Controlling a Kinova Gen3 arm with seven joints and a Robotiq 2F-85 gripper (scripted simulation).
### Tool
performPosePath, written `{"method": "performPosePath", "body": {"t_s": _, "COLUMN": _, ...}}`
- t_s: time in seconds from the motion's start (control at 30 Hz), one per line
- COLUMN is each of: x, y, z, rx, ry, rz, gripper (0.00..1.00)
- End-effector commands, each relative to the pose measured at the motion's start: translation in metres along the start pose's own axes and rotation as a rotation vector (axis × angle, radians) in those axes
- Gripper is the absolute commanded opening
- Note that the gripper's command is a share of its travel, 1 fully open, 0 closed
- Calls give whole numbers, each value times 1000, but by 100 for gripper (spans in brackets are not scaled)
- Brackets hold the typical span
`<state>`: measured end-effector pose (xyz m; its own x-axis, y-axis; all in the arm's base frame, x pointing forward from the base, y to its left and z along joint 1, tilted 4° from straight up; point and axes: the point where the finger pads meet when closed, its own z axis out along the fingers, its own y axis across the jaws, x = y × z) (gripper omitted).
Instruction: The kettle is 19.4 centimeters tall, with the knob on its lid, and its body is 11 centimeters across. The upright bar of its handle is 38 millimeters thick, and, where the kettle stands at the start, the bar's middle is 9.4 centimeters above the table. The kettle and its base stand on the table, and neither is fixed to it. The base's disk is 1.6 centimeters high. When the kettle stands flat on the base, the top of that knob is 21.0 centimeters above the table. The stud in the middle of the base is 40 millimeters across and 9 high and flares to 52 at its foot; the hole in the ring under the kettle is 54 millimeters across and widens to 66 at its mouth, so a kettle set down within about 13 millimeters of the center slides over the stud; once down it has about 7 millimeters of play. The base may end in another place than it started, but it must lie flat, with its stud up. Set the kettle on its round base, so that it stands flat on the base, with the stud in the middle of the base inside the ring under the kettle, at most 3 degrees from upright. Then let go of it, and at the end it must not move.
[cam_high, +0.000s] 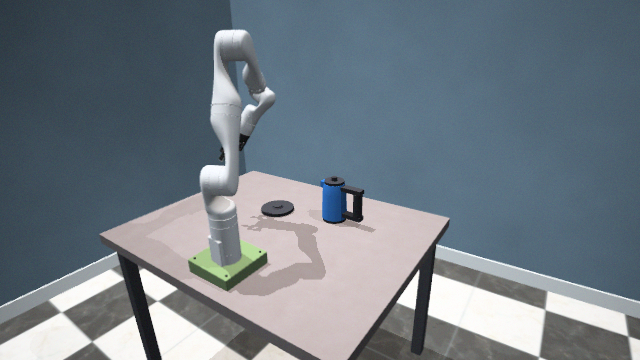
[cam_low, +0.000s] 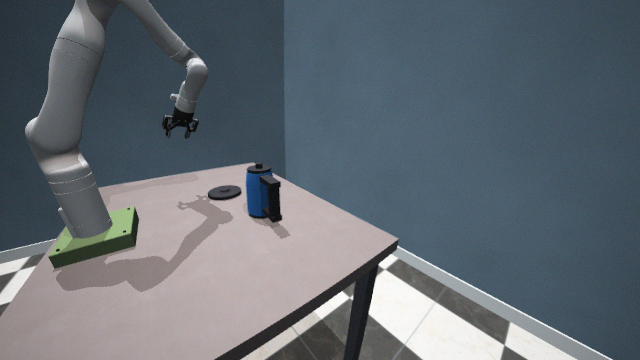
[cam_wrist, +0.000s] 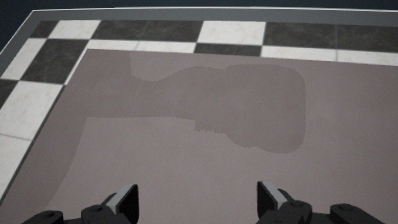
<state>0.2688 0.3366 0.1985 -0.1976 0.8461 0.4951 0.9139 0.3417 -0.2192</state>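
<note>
Item: blue kettle (cam_high: 333, 202), black lid with knob on top. It stands upright on the bench (cam_high: 350, 280), long axis vertical. Its black handle (cam_high: 354, 203) points toward the right edge of the bench in the top view, away from the arm; in the exterior view the handle faces the camera. The spout side faces the round base.

Item: round base (cam_high: 277, 208), a black disk lying flat on the bench, stud up. It sits beside the kettle, on the arm's side of it, apart from it with a strip of bench between them. The kettle is not on it.

Item: white arm (cam_high: 222, 125) on a green base plate (cam_high: 252, 262), mounted near the middle of the bench's front-left edge in the top view. The arm rises tall and folds back down at the wrist.

Item: pincer (cam_low: 180, 131), high above the bench, well apart from both kettle and base, aimed downward. Its fingers stand apart with nothing between them; the wrist view shows only bench surface, the arm's shadow and checkered floor (cam_wrist: 45, 55) beyond the bench edge.
</note>
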Motion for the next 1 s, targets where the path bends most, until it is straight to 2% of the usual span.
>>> {"method": "performPosePath", "body": {"t_s": 0.0, "x": 0, "y": -3, "z": -7, "rx": -12, "ry": -9, "rz": -7, "gripper": 80}}
{"method": "performPosePath", "body": {"t_s": 0.47, "x": -45, "y": -22, "z": -42, "rx": -53, "ry": -141, "rz": 27, "gripper": 80}}
{"method": "performPosePath", "body": {"t_s": 0.53, "x": -45, "y": -22, "z": -42, "rx": -53, "ry": -141, "rz": 27, "gripper": 80}}
{"method": "performPosePath", "body": {"t_s": 0.97, "x": -85, "y": -39, "z": -74, "rx": -94, "ry": -247, "rz": 66, "gripper": 80}}
